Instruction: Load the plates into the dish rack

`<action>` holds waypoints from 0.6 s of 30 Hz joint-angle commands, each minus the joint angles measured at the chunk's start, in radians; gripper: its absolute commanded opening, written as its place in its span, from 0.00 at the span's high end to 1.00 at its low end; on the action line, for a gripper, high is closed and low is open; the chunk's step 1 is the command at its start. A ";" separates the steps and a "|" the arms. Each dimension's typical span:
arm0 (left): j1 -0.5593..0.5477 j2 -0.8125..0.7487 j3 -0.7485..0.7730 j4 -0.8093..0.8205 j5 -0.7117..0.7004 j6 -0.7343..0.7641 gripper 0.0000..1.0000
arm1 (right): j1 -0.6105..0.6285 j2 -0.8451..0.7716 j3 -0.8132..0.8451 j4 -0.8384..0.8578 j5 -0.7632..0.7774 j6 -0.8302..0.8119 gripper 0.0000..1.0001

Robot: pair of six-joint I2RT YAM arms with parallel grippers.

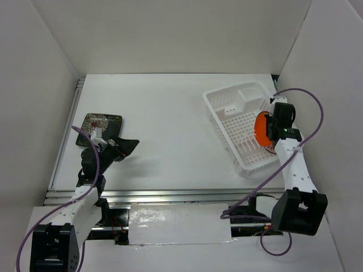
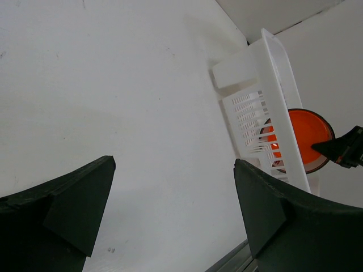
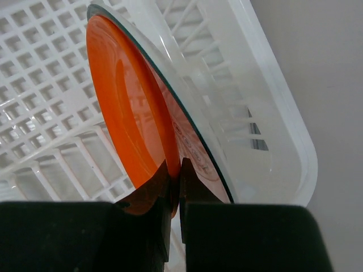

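Observation:
The white dish rack (image 1: pixel 227 95) stands at the right back of the table. My right gripper (image 1: pixel 273 131) is inside it, shut on the rim of the plain orange plate (image 1: pixel 261 129), which it holds on edge. In the right wrist view the orange plate (image 3: pixel 127 107) stands right beside the white sunburst plate with the dark rim (image 3: pixel 199 154), which leans against the rack's side wall (image 3: pixel 266 96). The dark square floral plate (image 1: pixel 102 122) lies flat at the left. My left gripper (image 1: pixel 126 146) is open and empty, just right of it, above the table.
White walls enclose the table on three sides. The rack (image 2: pixel 271 96) and the orange plate (image 2: pixel 304 131) also show far off in the left wrist view. A metal rail (image 1: pixel 170 195) runs along the table's near edge.

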 commanded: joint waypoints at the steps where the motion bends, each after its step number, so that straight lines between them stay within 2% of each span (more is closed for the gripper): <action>1: -0.002 -0.019 0.002 0.053 0.011 0.030 0.00 | -0.022 -0.079 -0.008 0.055 0.005 -0.082 1.00; 7: -0.002 -0.016 0.003 0.054 0.018 0.030 0.01 | -0.022 -0.129 -0.074 0.081 -0.084 -0.129 1.00; 18: -0.002 -0.025 0.008 0.039 0.015 0.035 0.01 | -0.022 -0.119 -0.083 0.051 -0.095 -0.157 1.00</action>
